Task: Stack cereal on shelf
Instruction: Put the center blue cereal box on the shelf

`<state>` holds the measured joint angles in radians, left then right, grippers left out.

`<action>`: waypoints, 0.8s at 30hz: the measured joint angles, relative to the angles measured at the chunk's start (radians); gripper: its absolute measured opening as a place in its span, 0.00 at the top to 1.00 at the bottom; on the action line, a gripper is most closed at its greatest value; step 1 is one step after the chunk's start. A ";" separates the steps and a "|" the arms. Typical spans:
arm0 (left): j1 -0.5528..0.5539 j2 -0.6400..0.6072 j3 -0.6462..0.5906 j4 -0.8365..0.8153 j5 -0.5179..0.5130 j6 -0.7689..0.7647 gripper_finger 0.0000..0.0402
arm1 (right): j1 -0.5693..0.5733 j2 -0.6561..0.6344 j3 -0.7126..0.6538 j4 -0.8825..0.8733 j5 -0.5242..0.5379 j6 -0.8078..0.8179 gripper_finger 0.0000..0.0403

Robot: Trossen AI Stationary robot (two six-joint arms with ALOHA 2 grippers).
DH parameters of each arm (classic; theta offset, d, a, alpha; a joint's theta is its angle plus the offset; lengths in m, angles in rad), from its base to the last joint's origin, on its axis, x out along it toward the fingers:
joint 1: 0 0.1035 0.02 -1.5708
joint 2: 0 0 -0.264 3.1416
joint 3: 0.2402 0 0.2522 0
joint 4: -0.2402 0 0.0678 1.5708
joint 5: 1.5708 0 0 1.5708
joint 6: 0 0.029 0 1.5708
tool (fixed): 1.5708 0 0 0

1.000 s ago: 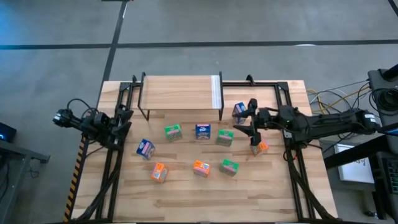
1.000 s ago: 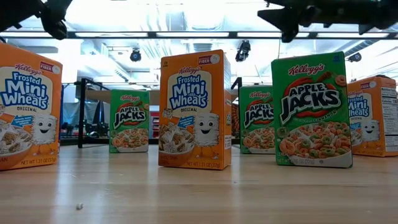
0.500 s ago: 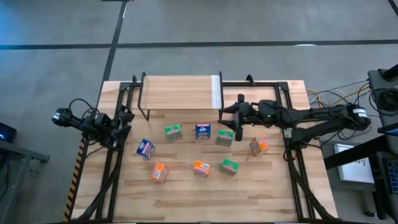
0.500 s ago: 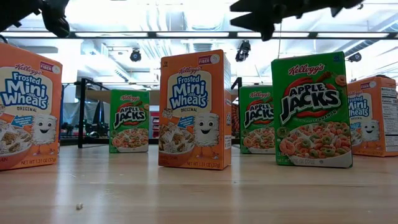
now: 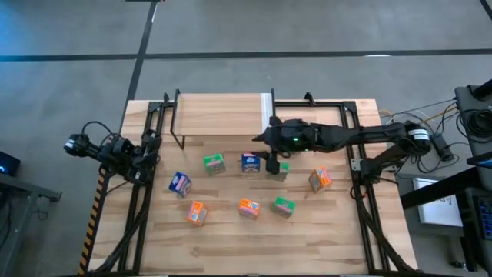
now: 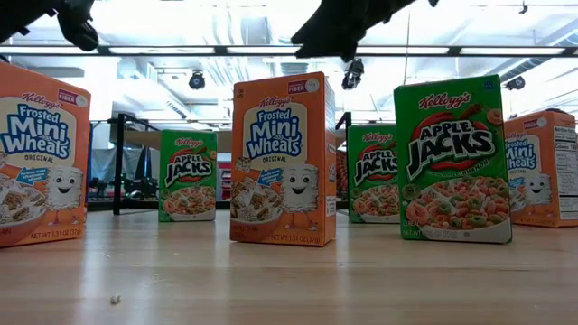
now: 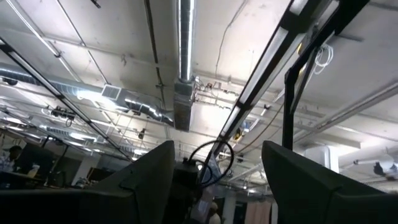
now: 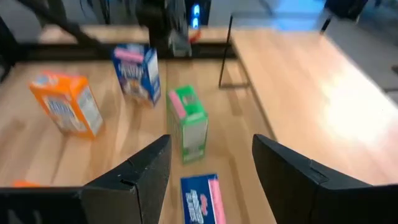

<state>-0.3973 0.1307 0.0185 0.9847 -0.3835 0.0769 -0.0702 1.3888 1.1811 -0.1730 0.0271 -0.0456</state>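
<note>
Eight cereal boxes show on the table (image 5: 338,238) in the high view: three green boxes (image 5: 214,162), three orange boxes (image 5: 248,208) and two blue boxes (image 5: 250,162); whether another lies under the right arm cannot be told. They stand scattered in two loose rows across the middle of the table, apart from one another, none on the shelf (image 5: 223,115). The shelf sits at the far edge, its top bare, with its white strip (image 5: 267,114) at the right end. The right gripper (image 5: 273,163) reaches in from the right and hangs over the far row, just in front of the shelf's right end, between a blue box and a green one; its fingers (image 8: 134,177) are spread apart with nothing between them. The near part of the table, in front of the boxes, lies free, as does the gap between the shelf and the far row to the left. The left gripper (image 5: 150,150) waits at the table's left edge, pointing up toward the ceiling, its fingers (image 7: 146,171) apart and empty. Black frame rails (image 5: 138,208) run along both sides of the table, and cables (image 5: 407,119) lie beyond its right edge.
</note>
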 joint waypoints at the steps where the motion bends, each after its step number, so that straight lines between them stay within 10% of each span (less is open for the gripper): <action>1: 0.000 -0.001 0.000 0.011 0.000 0.001 0.44 | 0.000 0.020 0.023 -0.034 -0.001 0.000 0.47; 24: 0.000 -0.010 0.000 0.026 -0.041 0.023 0.44 | 0.128 0.105 -0.098 0.060 0.082 0.030 0.47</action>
<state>-0.3977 0.1207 0.0185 1.0108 -0.4248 0.1003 0.0582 1.4940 1.0834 -0.1130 0.1087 -0.0158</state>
